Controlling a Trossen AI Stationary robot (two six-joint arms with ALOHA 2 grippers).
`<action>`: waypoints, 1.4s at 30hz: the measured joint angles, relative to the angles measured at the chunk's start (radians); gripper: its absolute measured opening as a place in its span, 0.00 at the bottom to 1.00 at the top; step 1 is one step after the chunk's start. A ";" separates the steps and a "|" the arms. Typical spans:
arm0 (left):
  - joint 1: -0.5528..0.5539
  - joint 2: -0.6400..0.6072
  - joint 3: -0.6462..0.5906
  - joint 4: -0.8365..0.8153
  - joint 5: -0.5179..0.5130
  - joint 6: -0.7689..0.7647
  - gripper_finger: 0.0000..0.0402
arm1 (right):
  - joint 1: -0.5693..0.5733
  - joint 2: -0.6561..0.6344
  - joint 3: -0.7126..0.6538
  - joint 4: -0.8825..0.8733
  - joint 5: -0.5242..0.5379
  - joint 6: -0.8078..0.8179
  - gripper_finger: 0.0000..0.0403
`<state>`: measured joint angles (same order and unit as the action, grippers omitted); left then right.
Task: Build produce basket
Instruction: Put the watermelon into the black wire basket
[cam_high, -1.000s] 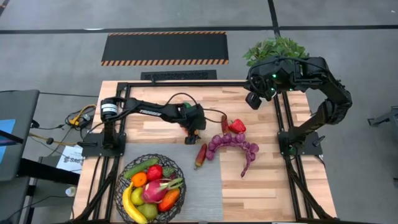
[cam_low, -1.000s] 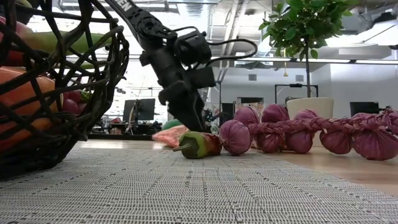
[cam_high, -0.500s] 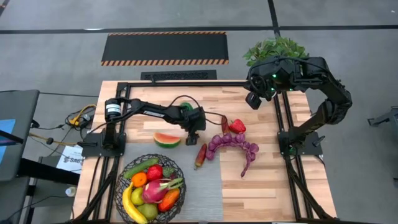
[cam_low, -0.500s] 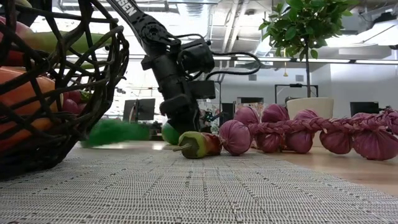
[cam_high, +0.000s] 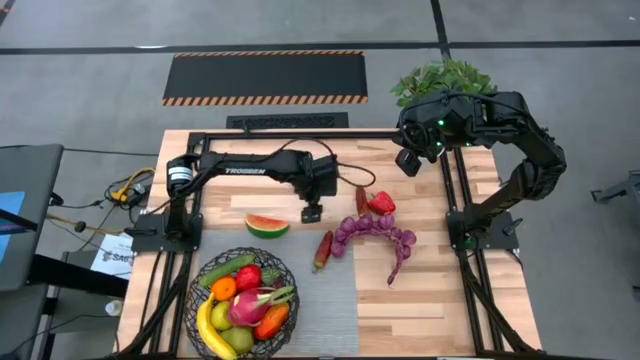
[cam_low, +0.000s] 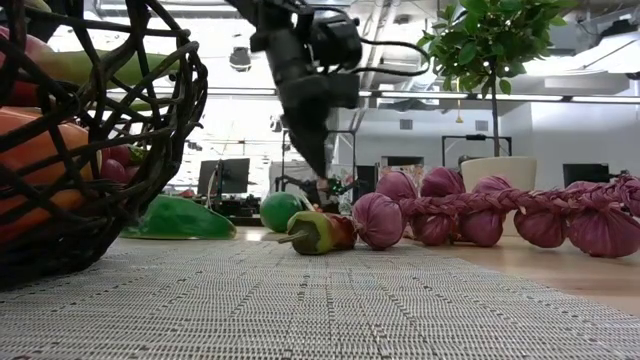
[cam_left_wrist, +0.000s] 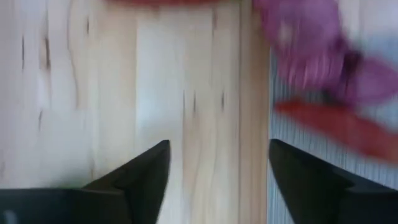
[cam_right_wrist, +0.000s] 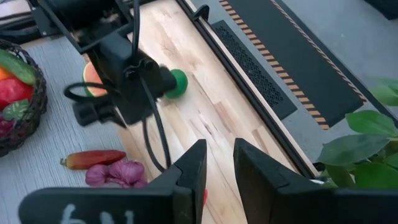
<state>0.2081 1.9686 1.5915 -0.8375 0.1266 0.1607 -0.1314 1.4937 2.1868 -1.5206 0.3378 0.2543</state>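
1. From my remote seat, the left gripper (cam_high: 312, 213) hangs above the bare wooden tabletop (cam_high: 420, 300) near its middle. Its fingers (cam_left_wrist: 140, 177) stand wide apart with nothing between them.
2. The watermelon slice (cam_high: 267, 225) lies on the wood at about 8 o'clock from that gripper, close by but not touching.
3. The wire basket (cam_high: 196, 310) sits at the tabletop's 7 o'clock corner, loaded with a banana (cam_high: 208, 335), dragonfruit (cam_high: 250, 305), cucumber (cam_high: 225, 267) and more.
4. Outside it: a long red-green pepper (cam_high: 322, 250), a purple onion braid (cam_high: 378, 235) and a red pepper (cam_high: 380, 203), around 4 o'clock of the gripper.
5. The right gripper (cam_right_wrist: 219, 168) waits up at 1 o'clock by the potted plant (cam_high: 443, 78), fingers narrow and empty.
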 joint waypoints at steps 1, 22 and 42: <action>-0.004 0.000 0.014 -0.057 -0.015 0.014 0.69 | 0.000 0.000 0.000 -0.006 0.000 0.000 0.26; -0.088 -0.315 -0.303 -0.201 -0.082 -0.268 0.91 | 0.000 0.000 0.000 -0.035 0.000 -0.026 0.26; -0.149 -0.563 -0.778 0.172 -0.139 -0.339 0.91 | 0.000 0.000 0.000 -0.027 0.000 -0.018 0.26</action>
<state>0.0593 1.4059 0.8134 -0.6657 -0.0119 -0.1780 -0.1314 1.4937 2.1870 -1.5471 0.3379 0.2361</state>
